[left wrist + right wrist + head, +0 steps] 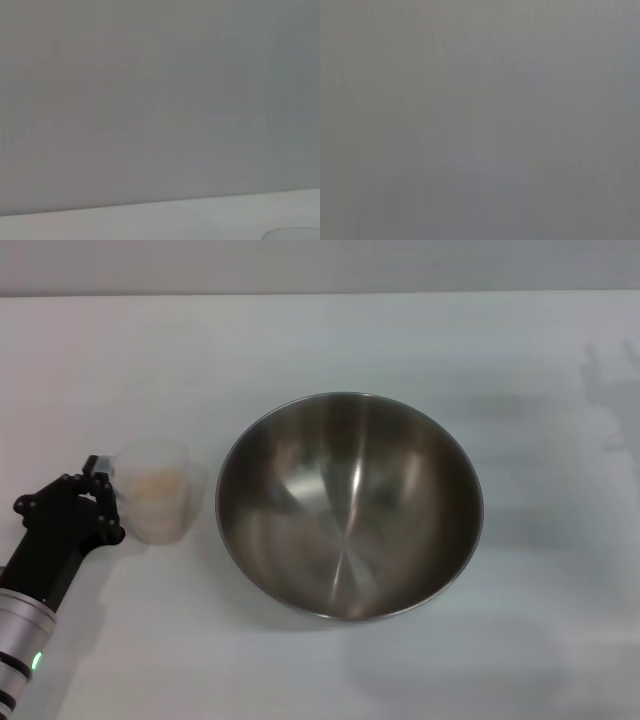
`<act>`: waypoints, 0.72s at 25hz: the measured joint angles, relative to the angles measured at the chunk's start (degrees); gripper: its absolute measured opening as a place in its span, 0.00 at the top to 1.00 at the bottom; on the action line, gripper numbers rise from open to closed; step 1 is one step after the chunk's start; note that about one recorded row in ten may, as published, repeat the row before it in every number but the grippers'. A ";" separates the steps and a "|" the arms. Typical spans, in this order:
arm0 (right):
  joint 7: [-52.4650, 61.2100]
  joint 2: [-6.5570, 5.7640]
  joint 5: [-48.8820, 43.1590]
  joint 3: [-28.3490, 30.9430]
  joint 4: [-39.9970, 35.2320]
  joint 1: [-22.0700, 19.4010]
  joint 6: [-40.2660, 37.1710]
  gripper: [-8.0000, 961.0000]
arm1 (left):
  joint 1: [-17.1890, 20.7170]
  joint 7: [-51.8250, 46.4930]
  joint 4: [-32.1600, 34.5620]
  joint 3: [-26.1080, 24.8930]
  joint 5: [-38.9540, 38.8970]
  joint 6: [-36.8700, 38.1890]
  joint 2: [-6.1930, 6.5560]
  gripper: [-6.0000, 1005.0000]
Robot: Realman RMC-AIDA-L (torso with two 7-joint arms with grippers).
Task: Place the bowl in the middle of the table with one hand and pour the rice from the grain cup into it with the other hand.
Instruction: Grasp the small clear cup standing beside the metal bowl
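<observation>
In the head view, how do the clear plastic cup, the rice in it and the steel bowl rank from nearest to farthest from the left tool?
1. Small translucent plastic cup, beside the left tool.
2. Beige rice, inside that cup.
3. Large shiny steel bowl, mid-table.

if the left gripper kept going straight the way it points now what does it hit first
Most likely the wall at the back: the left gripper points past the grain cup, toward the back of the table, and looks right beside the cup. The bowl lies off to the right. Actual contact is unclear.
</observation>
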 joint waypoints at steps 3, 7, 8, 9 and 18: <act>0.00 0.00 -0.05 0.00 -0.06 -0.10 -0.18 0.49 | 0.08 -0.69 -0.45 -1.17 -0.60 0.16 0.00 0.90; 0.00 0.00 -0.09 0.00 -0.10 -0.12 -0.24 0.49 | 0.10 -0.88 -0.59 -1.40 -0.71 0.87 0.00 0.94; 0.00 0.00 -0.10 0.02 -0.12 -0.16 -0.27 0.49 | 0.10 -0.88 -0.59 -1.40 -0.71 0.87 0.00 0.95; 0.00 0.00 -0.12 0.02 -0.15 -0.22 -0.31 0.49 | 0.07 -0.90 -0.62 -1.44 -0.68 1.43 0.02 0.95; 0.00 0.09 -0.16 -0.05 -0.17 -0.39 -0.35 0.49 | -1.68 1.96 -0.93 -4.45 -0.73 7.19 0.07 0.96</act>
